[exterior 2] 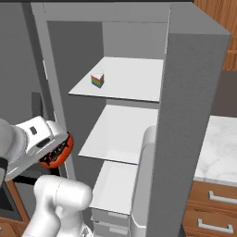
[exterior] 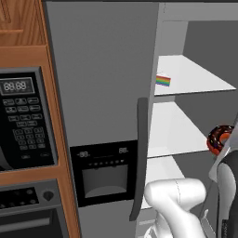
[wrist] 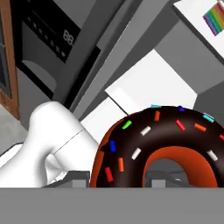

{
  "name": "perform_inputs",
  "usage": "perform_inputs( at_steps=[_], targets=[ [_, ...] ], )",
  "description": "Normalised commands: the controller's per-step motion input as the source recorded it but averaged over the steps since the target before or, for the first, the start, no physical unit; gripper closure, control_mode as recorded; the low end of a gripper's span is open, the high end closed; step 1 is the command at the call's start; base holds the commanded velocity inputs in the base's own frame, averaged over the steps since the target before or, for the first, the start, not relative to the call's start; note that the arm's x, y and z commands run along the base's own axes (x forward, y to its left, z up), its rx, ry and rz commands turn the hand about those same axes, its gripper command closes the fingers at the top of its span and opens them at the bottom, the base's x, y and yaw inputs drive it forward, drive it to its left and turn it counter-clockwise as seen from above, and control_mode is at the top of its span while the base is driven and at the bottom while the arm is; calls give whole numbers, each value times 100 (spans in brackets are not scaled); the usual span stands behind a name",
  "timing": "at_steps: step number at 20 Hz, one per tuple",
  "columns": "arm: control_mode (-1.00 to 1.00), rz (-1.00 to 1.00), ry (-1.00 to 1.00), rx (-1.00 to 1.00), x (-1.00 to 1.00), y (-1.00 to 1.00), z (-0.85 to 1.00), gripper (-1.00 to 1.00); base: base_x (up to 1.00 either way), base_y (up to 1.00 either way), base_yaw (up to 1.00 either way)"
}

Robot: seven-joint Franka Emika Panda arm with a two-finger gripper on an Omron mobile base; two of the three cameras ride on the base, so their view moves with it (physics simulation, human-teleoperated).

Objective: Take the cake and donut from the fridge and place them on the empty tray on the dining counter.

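The white arm's two-finger gripper (exterior 2: 56, 152) is clamped on the small ring donut with dark chocolate glaze and coloured sprinkles (wrist: 162, 144); its jaws are closed on the ring, which sits upright between them with its glazed side facing the hand camera; the fingertips themselves show, one outside the ring and one in its hole. In the right base view the donut hangs clear of the shelves, near the left front edge of the tall grey two-door fridge (exterior: 100, 93), at about the height of the middle white shelf (exterior 2: 122, 132); nothing is touching it but the gripper.

The small wedge of cake with rainbow-striped layers and white icing (exterior 2: 97, 80) rests on the upper white shelf (exterior 2: 129, 78), near its left front corner, well apart from the donut.

By my judgement the donut is light and fairly soft, and its glaze could be slick, so a firm hold across the ring's body, as now, suits it better than a pinch on the edge; a hard squeeze might deform it. The cake looks light too, but crumbly and top-heavy on its narrow end; taking it by its two flat striped sides, low down and away from the icing, seems the safest hold.
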Motion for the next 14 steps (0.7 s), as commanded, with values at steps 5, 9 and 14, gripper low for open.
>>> perform_inputs(
  at_steps=[5,9,14],
  targets=[
    [-100,5,-25,-4,-44,11,5,100,0,0,0],
    [100,1,-3,0,0,0,0,100,-1,0,0],
    [100,0,0,0,0,0,0,100,-75,6,1]
  ],
)
